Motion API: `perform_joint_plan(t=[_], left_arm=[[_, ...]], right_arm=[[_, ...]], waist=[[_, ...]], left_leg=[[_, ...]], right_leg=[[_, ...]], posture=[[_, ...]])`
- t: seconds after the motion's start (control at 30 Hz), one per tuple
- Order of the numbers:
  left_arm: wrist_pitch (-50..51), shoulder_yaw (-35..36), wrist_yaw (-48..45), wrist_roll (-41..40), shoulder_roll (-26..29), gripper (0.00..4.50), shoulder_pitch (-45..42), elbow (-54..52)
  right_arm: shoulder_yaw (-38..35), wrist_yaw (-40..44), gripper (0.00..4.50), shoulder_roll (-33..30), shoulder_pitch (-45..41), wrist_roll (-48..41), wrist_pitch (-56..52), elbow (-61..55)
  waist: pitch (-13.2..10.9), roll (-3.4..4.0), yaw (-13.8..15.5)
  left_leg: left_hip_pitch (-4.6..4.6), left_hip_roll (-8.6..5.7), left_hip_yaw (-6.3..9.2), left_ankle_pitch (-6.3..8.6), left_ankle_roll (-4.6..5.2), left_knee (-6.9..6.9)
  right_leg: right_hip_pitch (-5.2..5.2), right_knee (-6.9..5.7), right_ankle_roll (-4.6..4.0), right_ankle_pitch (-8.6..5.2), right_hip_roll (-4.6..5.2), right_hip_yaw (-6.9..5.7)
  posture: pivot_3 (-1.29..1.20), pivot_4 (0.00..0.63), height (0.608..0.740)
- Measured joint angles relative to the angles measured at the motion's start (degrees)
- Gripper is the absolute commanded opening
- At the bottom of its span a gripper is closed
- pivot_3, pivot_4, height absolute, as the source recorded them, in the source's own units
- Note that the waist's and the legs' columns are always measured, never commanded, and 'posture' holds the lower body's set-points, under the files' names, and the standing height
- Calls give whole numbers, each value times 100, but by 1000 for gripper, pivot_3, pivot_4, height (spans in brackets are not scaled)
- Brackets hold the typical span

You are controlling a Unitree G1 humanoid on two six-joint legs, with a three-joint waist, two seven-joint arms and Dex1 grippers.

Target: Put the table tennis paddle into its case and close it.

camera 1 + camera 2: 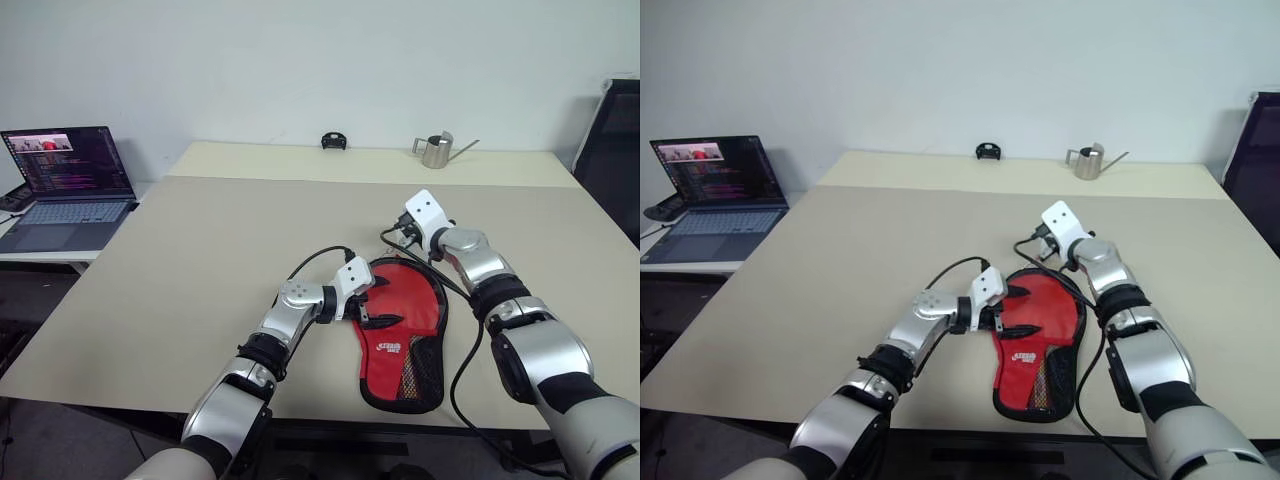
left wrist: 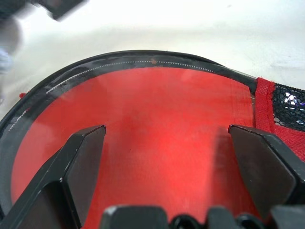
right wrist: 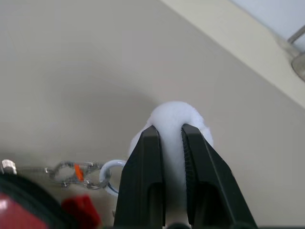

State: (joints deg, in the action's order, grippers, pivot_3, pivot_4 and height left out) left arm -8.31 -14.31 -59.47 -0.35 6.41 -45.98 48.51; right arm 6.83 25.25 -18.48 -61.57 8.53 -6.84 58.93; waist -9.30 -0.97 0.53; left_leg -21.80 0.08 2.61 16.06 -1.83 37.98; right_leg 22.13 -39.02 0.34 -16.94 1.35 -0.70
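Left arm bent across the beige tabletop [image 1: 200, 260], left claw [image 2: 167, 143] spread wide and hovering low over the round end of the red case [image 1: 405, 335]. Case flat near the tabletop's front edge, logo and mesh pocket up, narrow end toward the robot. Right arm stretched forward past the case's far rim, right claw [image 3: 172, 131] pinching the white ball charm [image 3: 176, 117], clip chain trailing back to the case. Paddle unseen, possibly inside the case.
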Motion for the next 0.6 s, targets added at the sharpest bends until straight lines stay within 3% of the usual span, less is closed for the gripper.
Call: perform_joint_plan(t=[0.6], left_arm=[[-81,-175,-16,335,-133,4500,-557,646]], right_arm=[[-125,734,135,-1131,1754,-312,-2005,-3494]], waist=[[9,4,91]], left_leg=[[5,-42,20,-14,29,4]], right_leg=[[-22,6,18,7,7,-15]], posture=[[0,150,740]])
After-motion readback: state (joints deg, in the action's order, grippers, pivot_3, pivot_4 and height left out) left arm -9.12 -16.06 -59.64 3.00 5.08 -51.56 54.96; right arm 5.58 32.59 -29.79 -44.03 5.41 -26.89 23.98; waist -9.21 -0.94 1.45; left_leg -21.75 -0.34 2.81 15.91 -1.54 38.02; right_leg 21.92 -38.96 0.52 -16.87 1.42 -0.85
